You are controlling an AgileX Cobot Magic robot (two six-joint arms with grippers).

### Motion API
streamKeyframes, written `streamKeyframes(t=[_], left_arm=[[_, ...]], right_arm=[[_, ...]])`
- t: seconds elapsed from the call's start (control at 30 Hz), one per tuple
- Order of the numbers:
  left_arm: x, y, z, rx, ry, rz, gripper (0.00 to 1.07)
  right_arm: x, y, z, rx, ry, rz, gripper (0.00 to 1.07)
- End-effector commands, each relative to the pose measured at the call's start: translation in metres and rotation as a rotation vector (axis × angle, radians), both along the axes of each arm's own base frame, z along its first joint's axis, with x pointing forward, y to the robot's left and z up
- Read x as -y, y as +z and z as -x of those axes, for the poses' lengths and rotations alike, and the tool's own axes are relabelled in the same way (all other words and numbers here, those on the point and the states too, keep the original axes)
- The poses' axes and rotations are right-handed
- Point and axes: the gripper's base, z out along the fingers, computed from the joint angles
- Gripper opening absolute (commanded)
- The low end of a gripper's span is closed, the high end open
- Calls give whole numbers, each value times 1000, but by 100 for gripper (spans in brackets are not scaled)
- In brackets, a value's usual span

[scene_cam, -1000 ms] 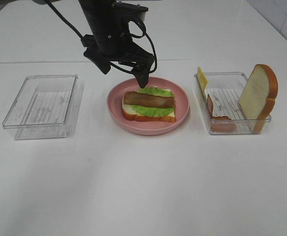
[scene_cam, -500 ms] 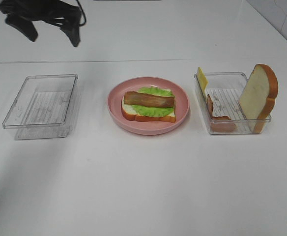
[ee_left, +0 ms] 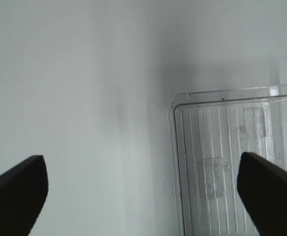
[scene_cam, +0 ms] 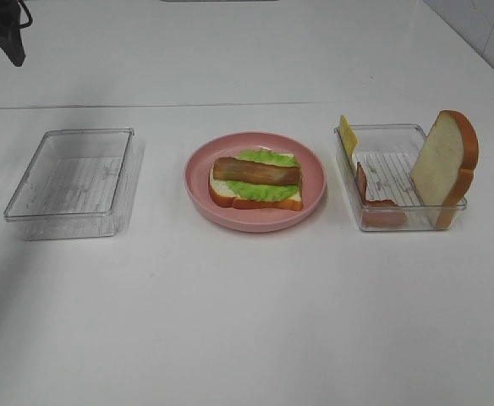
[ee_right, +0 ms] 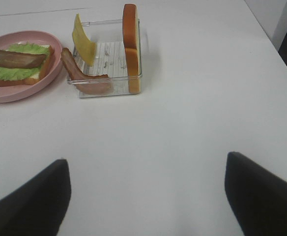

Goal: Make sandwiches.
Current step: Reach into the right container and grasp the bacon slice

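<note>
White bread, green lettuce and a bacon strip are stacked as the unfinished sandwiches (scene_cam: 255, 182) on the pink plate (scene_cam: 255, 220). At three o'clock from it, a bread slice (scene_cam: 444, 165) is propped upright in the tray (scene_cam: 399, 222). It is judged light and stiff, best pinched across its flat faces. The left gripper (ee_left: 143, 196) and right gripper (ee_right: 148, 196) are spread wide, with nothing held.

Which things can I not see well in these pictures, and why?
- Left end effector: exterior view, mostly cut off by the top left corner.
- Right end effector: outside the exterior view; wrist view shows only finger ends.
- Bacon in the right tray: exterior view, blurred behind the clear wall.
</note>
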Motion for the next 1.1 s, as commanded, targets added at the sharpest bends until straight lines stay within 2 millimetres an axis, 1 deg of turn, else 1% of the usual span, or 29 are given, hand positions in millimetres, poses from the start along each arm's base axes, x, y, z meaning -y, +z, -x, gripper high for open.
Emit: streamKeyframes(t=[0.03, 0.07, 0.13, 0.2, 0.23, 0.27, 0.3, 0.37, 0.4, 0.43, 0.47, 0.5, 0.53, 0.57, 0.6, 0.63, 0.67, 0.7, 0.73, 0.77, 0.8, 0.87, 0.9, 0.93, 0.97, 1.0, 1.03, 1.07, 1.1], left_arm=[[4, 8, 20, -101, -10, 8, 100], [6, 12, 34, -124, -15, 3, 100], [7, 14, 41, -134, -17, -2, 100], [6, 23, 68, -136, -18, -31, 100], [6, 23, 68, -136, -18, -31, 100], [6, 24, 88, -131, -20, -34, 100], [6, 24, 88, -131, -20, -34, 100], [6, 32, 120, -94, -20, -32, 100], [6, 32, 120, -94, -20, -32, 100], [7, 41, 146, -70, -21, -33, 100], [7, 41, 146, -70, -21, -33, 100], [7, 43, 161, -60, -21, -33, 100], [7, 44, 187, -42, -21, -34, 100], [7, 44, 187, -42, -21, -34, 100], [7, 47, 213, 0, -20, -32, 100], [7, 49, 228, 23, -19, -29, 100], [7, 49, 228, 23, -19, -29, 100], [8, 49, 253, 58, -15, -24, 100], [8, 48, 268, 73, -12, -23, 100], [8, 48, 268, 73, -12, -23, 100], [8, 46, 296, 103, -10, -23, 100], [8, 46, 307, 118, -10, -23, 100], [8, 42, 332, 157, -9, -23, 100], [8, 42, 332, 157, -9, -23, 100], [8, 39, 352, 196, -12, -26, 100], [8, 39, 363, 226, -12, -26, 100], [8, 39, 363, 226, -12, -26, 100], [9, 36, 384, 278, -11, -25, 100], [9, 34, 392, 297, -12, -16, 100]], right_arm=[[1, 0, 4, 39, -4, -3, 80], [1, 0, 4, 39, -4, -3, 80], [1, 0, 4, 39, -4, -3, 80], [1, 0, 4, 39, -4, -3, 80], [1, 0, 4, 39, -4, -3, 80], [1, 0, 4, 39, -4, -3, 80], [1, 0, 4, 39, -4, -3, 80], [1, 0, 4, 39, -4, -3, 80], [1, 0, 4, 39, -4, -3, 80], [1, 0, 4, 39, -4, -3, 80], [1, 0, 4, 39, -4, -3, 80], [1, 0, 4, 39, -4, -3, 80], [1, 0, 4, 39, -4, -3, 80], [1, 0, 4, 39, -4, -3, 80], [1, 0, 4, 39, -4, -3, 80], [1, 0, 4, 39, -4, -3, 80], [1, 0, 4, 39, -4, -3, 80], [1, 0, 4, 39, -4, -3, 80], [1, 0, 4, 39, -4, -3, 80], [1, 0, 4, 39, -4, -3, 80], [1, 0, 4, 39, -4, -3, 80], [1, 0, 4, 39, -4, -3, 80], [1, 0, 4, 39, -4, -3, 80], [1, 0, 4, 39, -4, -3, 80], [1, 0, 4, 39, -4, -3, 80], [1, 0, 4, 39, -4, -3, 80], [1, 0, 4, 39, -4, -3, 80], [1, 0, 4, 39, -4, -3, 80], [1, 0, 4, 39, -4, -3, 80]])
